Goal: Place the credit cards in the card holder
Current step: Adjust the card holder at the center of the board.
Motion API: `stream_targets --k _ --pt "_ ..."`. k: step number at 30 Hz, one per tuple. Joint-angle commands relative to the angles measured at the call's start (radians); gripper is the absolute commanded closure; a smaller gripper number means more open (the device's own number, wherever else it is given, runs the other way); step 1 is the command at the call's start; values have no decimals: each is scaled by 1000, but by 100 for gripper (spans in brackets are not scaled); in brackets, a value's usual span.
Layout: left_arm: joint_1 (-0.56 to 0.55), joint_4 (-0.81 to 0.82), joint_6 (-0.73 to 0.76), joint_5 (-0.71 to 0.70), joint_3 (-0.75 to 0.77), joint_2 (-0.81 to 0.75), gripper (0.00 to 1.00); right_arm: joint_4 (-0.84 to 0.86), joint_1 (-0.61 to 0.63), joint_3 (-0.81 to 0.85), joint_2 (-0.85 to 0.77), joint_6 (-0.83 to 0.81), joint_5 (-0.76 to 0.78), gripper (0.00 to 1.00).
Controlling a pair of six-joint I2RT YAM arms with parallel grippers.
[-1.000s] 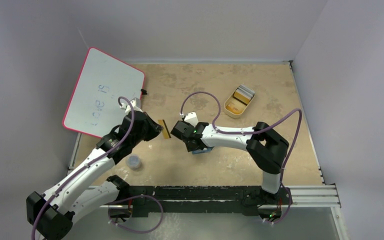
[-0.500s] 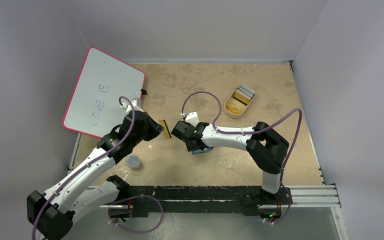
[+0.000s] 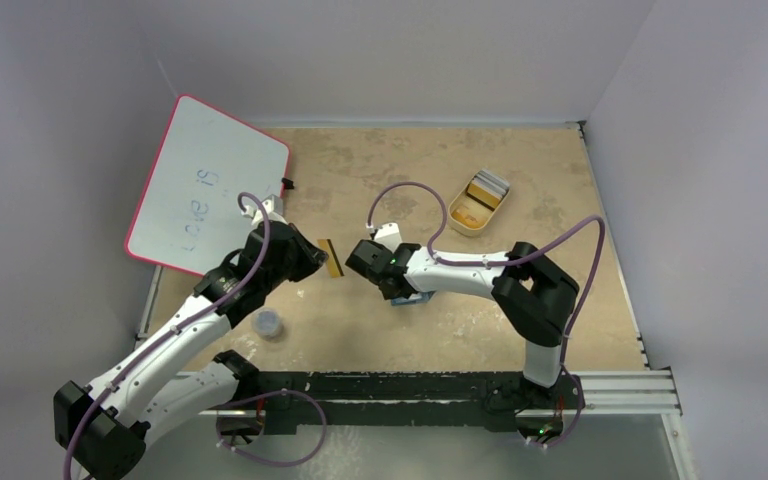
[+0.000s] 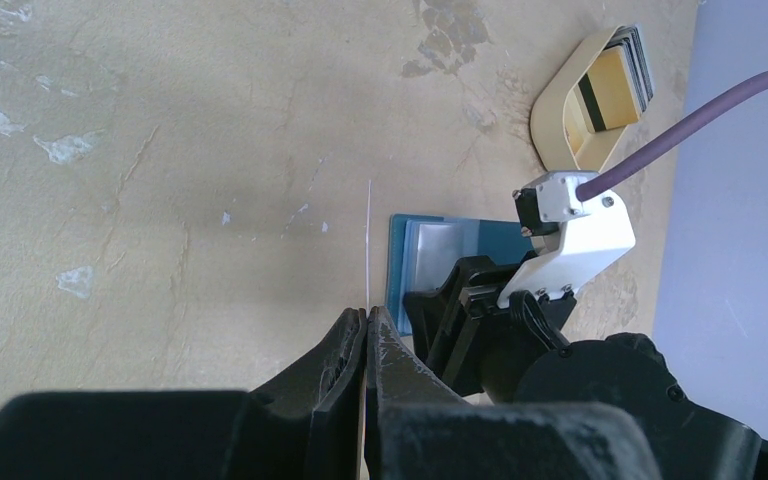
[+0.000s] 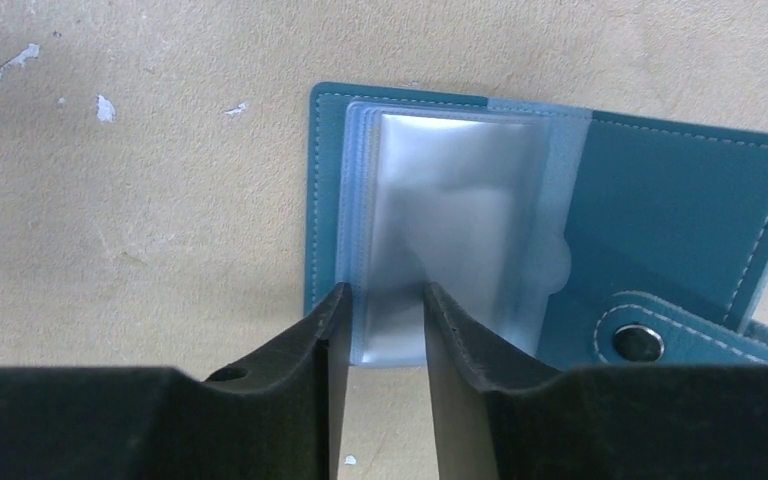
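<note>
While the left gripper (image 3: 320, 257) is clenching an orange credit card (image 3: 332, 258) just left of the card holder (image 3: 411, 299) in the overhead view, the left wrist view is showing that card edge-on beside it. The right wrist view is showing the right gripper (image 5: 378, 300) released, fingers (image 5: 315, 370) straddling the holder's clear pockets (image 5: 460, 200).

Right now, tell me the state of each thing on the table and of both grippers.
Wallet: open, flat, snap undone.
Left gripper: shut on an orange card, held on edge.
Right gripper: open, poised over the wallet's clear pockets.
Tray: holding more cards.
Whiteboard: written on.
</note>
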Motion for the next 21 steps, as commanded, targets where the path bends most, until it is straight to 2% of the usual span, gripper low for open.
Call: stream_targets --k 1,5,9,17,20,21 --pt "0 49 -1 3 -2 -2 100 -43 -5 -1 -22 37 64 69" --pt "-1 51 0 5 -2 -2 100 -87 -5 20 -30 53 103 77" --pt "-1 53 -1 5 -4 0 100 -130 -5 35 -39 65 138 79" --pt "-1 58 -2 9 -7 4 100 -148 -15 26 -41 64 172 76" --pt "0 56 -1 8 -9 3 100 -108 -37 5 -63 15 149 75" --pt "0 57 -1 7 -11 4 100 -77 -54 -8 -80 -12 125 71"
